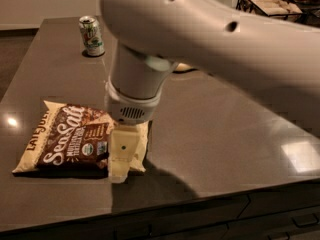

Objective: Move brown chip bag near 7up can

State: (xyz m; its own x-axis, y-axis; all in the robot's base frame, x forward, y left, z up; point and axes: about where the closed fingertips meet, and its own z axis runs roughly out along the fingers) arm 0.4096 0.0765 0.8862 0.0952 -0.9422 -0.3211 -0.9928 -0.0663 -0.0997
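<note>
Dark polished stone counter point(215, 134); contents listed below.

- Brown chip bag point(70, 138): lies flat at the near left, label up. It is close to the counter's front edge, with only a narrow strip of stone to spare.
- 7up can point(92, 35): upright at the far left, well apart from the bag and almost straight behind it.
- Tool point(120, 163): down over the bag's right end, at the crinkled seam. It is spread; cannot tell whether it touches the bag.
- Risks, as judged:
  - A hold on the thin seam alone may slip and leave the bag where it lies.
  - A slack bag lifted by one end may sag and drag on the stone.
  - A pull toward the near side could send the bag over the front edge.
  - An overlong carry could knock the light can over.
- Open room: bare stone between bag and can, and more to the right. A wire basket point(264, 3) stands at the far right, off the likely route.
</note>
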